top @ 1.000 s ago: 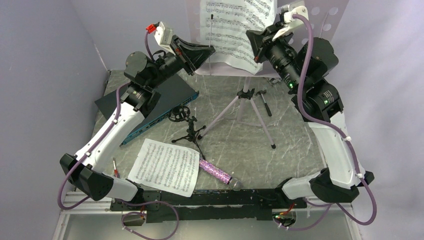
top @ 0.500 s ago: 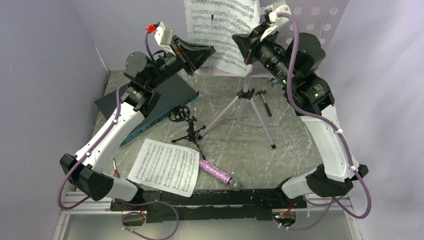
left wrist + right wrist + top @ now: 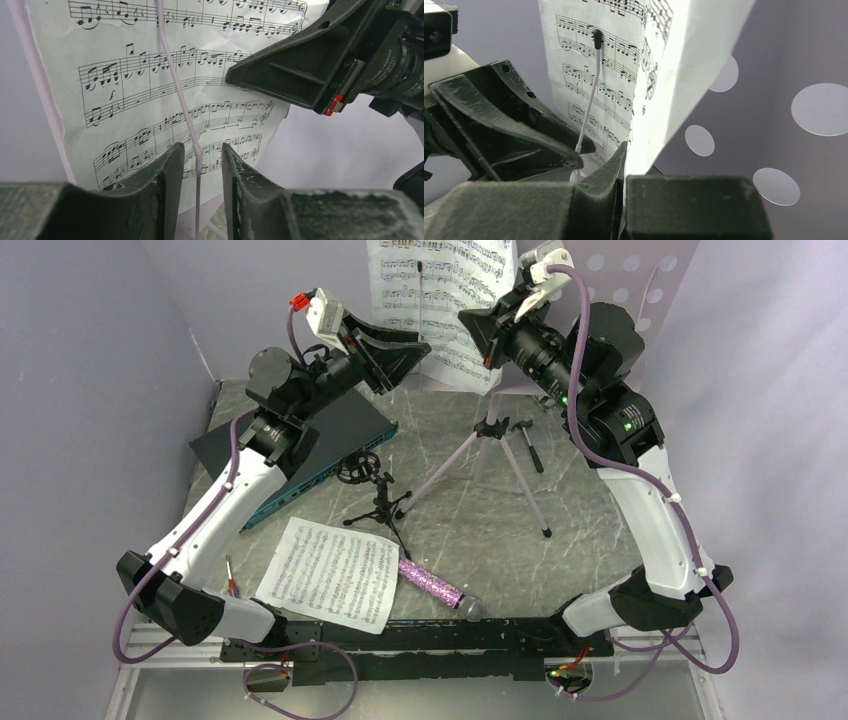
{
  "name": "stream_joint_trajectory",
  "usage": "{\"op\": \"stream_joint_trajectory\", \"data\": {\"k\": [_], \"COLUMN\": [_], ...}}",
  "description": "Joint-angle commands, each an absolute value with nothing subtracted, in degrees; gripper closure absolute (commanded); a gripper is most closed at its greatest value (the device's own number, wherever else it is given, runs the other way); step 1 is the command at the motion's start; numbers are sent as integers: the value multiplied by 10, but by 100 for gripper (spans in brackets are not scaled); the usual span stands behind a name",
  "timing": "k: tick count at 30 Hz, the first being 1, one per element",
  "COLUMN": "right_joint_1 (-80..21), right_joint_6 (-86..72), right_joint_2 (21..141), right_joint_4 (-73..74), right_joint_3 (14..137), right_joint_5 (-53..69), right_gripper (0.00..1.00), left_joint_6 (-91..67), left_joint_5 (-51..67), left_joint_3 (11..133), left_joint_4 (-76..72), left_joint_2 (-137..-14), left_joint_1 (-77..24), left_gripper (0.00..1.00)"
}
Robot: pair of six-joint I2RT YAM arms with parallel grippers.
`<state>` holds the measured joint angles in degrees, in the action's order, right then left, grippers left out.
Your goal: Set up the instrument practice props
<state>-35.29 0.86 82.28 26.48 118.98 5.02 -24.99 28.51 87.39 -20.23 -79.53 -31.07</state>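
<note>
Where the grey marbled table point(image 3: 590, 510) met the back wall, a lilac perforated music stand point(image 3: 655, 285) stood on its silver tripod. It held one printed sheet-music page point(image 3: 440, 290) upright behind a thin wire page holder point(image 3: 180, 100). The right gripper point(image 3: 624, 150) was clamped tight on that page's edge. The left gripper point(image 3: 202, 150) sat partly open, its scuffed fingers either side of the wire, gripping nothing. A second page point(image 3: 330, 573) lay flat near the front edge, with a glittery purple microphone point(image 3: 432, 582) just beside it and a small black mic stand point(image 3: 375, 502) just behind.
</note>
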Motion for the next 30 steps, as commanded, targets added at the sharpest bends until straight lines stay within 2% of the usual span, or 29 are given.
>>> {"op": "stream_joint_trajectory", "data": {"k": [1, 4, 11, 15, 17, 20, 21, 26, 30], "right_joint_1": [-352, -352, -353, -353, -352, -352, -352, -352, -352], "right_joint_6": [7, 5, 1, -6, -16, -18, -18, -17, -13], "right_joint_2": [823, 822, 797, 760, 743, 728, 725, 720, 723], "right_joint_4": [260, 260, 245, 219, 202, 192, 192, 188, 187], "right_joint_3": [1209, 1210, 1178, 1131, 1106, 1088, 1086, 1081, 1088], "right_joint_5": [52, 52, 26, 5, 1, -10, -13, -15, -18], "right_gripper": [100, 100, 100, 88, 71, 57, 56, 63, 82], "left_joint_6": [-251, -248, -250, -256, -262, -274, -276, -282, -286], "left_joint_5": [281, 278, 279, 286, 294, 306, 310, 319, 324], "left_joint_3": [866, 865, 868, 873, 879, 883, 887, 896, 903], "left_joint_4": [-233, -230, -228, -230, -231, -243, -244, -244, -243], "left_joint_2": [-765, -762, -766, -775, -781, -789, -792, -802, -809], "left_joint_1": [-309, -309, -309, -309, -309, -309, -309, -309, -309], "left_gripper": [58, 55, 54, 56, 57, 59, 60, 64, 69]}}
